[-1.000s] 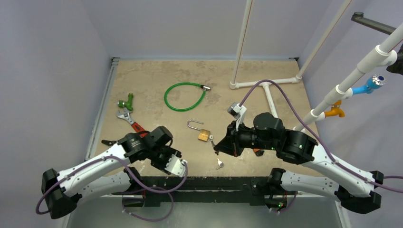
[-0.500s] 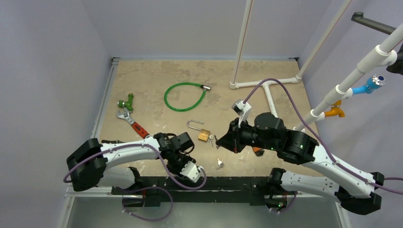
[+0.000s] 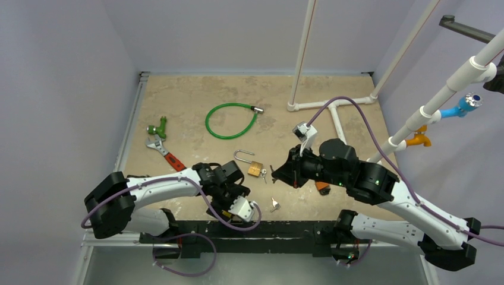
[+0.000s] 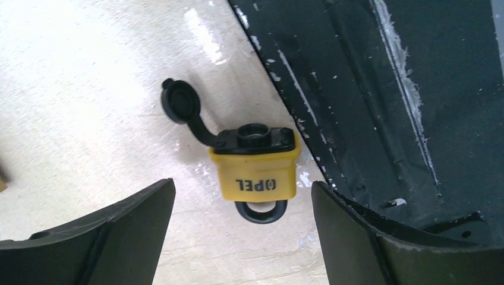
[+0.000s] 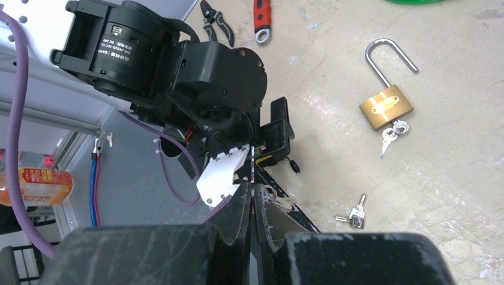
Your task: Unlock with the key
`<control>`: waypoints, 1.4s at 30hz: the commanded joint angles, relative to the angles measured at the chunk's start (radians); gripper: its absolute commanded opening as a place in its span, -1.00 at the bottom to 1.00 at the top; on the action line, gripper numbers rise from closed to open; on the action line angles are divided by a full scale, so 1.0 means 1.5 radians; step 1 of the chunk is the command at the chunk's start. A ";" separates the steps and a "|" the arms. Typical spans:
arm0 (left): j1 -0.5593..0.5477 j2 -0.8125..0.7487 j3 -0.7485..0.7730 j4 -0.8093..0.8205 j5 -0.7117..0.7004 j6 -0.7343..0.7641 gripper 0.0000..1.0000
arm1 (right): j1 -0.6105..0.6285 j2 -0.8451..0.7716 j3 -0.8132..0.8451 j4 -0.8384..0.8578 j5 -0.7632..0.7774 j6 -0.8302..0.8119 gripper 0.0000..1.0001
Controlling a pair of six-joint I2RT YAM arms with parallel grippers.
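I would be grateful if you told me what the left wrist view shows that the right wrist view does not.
Only the left wrist view: the uncovered keyhole and the lettering on the yellow padlock, which lies between the fingers of the open left tool. Only the right wrist view: the brass padlock with its shackle open and keys at its base, a loose key bunch, the red-handled wrench and the shut right tool. Both: the tan table, its black edge, and the yellow padlock, which is only a sliver in the right wrist view.
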 commanded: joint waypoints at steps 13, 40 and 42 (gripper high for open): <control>-0.013 0.088 0.034 -0.039 0.019 -0.023 0.28 | -0.008 -0.018 0.069 -0.046 0.048 -0.010 -1.00; 0.097 -0.321 0.352 -0.350 -0.186 0.243 -1.00 | -0.040 0.224 0.257 -0.075 -0.114 -0.136 -1.00; 0.097 -0.331 0.377 -0.373 -0.185 0.256 -1.00 | -0.040 0.275 0.284 -0.090 -0.146 -0.164 -1.00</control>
